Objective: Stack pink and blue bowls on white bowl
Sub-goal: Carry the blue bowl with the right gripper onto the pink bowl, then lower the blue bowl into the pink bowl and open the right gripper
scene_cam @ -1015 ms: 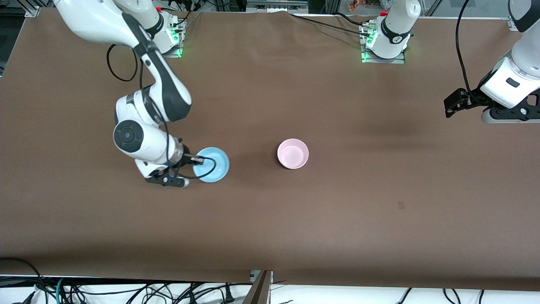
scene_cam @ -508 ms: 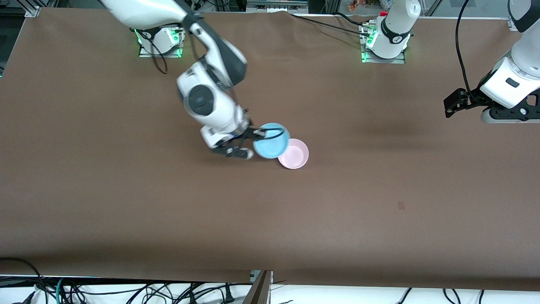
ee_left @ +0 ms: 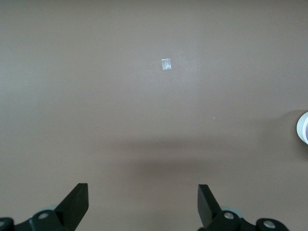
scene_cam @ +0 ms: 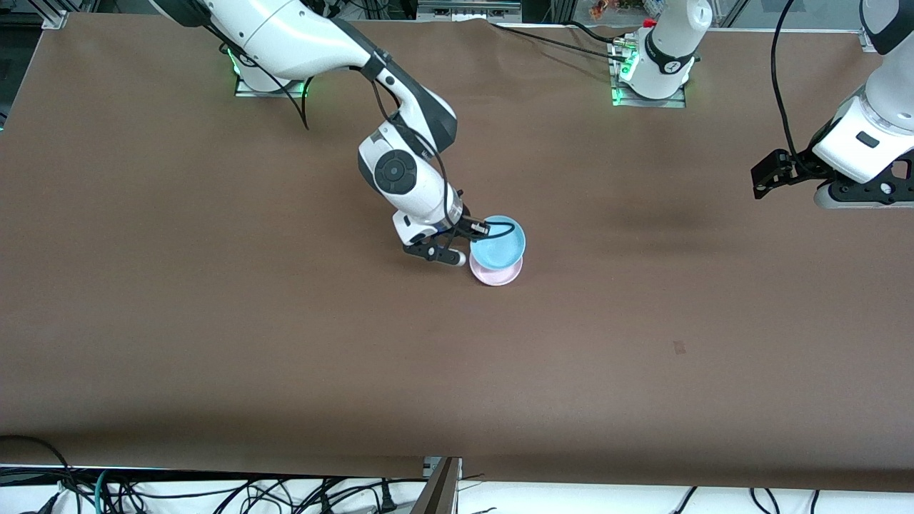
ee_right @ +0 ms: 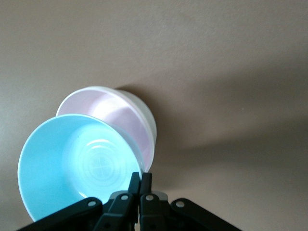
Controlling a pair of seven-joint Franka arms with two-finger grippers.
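My right gripper (scene_cam: pixel 480 228) is shut on the rim of the light blue bowl (scene_cam: pixel 498 241) and holds it tilted, just over the pink bowl (scene_cam: pixel 495 274) in the middle of the table. In the right wrist view the fingers (ee_right: pixel 140 177) pinch the blue bowl's (ee_right: pixel 77 163) rim, and it overlaps the pink bowl (ee_right: pixel 120 113). The pink bowl's outer wall (ee_right: pixel 148 124) looks white there; I cannot tell whether that is a separate white bowl under it. My left gripper (scene_cam: pixel 765 178) is open and empty, waiting at the left arm's end; its view shows bare table between the fingers (ee_left: pixel 143 204).
The brown table (scene_cam: pixel 285 343) is bare apart from the pink bowl and a small tape mark (scene_cam: pixel 678 348), which also shows in the left wrist view (ee_left: pixel 166 64). A pale round edge (ee_left: pixel 303 127) sits at that view's border. Cables hang below the table's near edge.
My right arm has lifted the blue bowl off the table at the right arm's end and carried it to the middle, over the pink bowl. The left arm has not moved.
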